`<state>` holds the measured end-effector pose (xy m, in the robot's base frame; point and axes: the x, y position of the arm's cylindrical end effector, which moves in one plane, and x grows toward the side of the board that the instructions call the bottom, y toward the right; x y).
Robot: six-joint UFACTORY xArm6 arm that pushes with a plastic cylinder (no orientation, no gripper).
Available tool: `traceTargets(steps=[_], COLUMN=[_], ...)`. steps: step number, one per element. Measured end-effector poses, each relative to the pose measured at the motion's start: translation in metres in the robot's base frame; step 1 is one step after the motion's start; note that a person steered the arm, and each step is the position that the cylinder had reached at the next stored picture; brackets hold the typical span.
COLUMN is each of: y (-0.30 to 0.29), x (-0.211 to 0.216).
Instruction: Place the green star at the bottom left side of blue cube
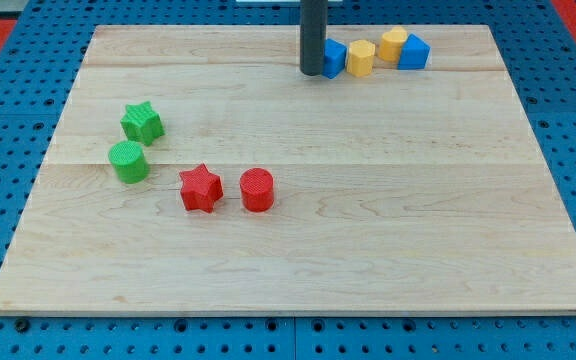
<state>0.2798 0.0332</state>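
In the camera view, a pale wooden board [298, 250] lies on a blue pegboard surface [8, 180]. My tip [313, 73] stands near the view's top, a little right of the middle, and touches the board just at the left side of a blue block [335, 58], partly hiding it. I have no jaws to open or close, and the rod holds nothing; it only rests beside that block.

To the right of the blue block sits a yellow block [361, 58], close against it. Further right comes a second yellow block [394, 44], and touching that one, a second blue block [414, 52]. The exact shapes of these four are hard to make out.

The green star [142, 122] lies well apart from my tip, toward the view's left. Just below it sits a green cylinder [128, 162]. Nearer the middle, a red star [201, 188] and a red cylinder [257, 189] sit side by side, near each other but apart.
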Motion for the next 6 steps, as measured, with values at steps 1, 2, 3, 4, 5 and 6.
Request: traceTargets(steps=[1, 2, 3, 4, 5, 6], y=[-0.015, -0.077, -0.152, -0.213, -0.280, -0.250], x=[0.054, 0.097, 0.127, 0.138, 0.135, 0.112])
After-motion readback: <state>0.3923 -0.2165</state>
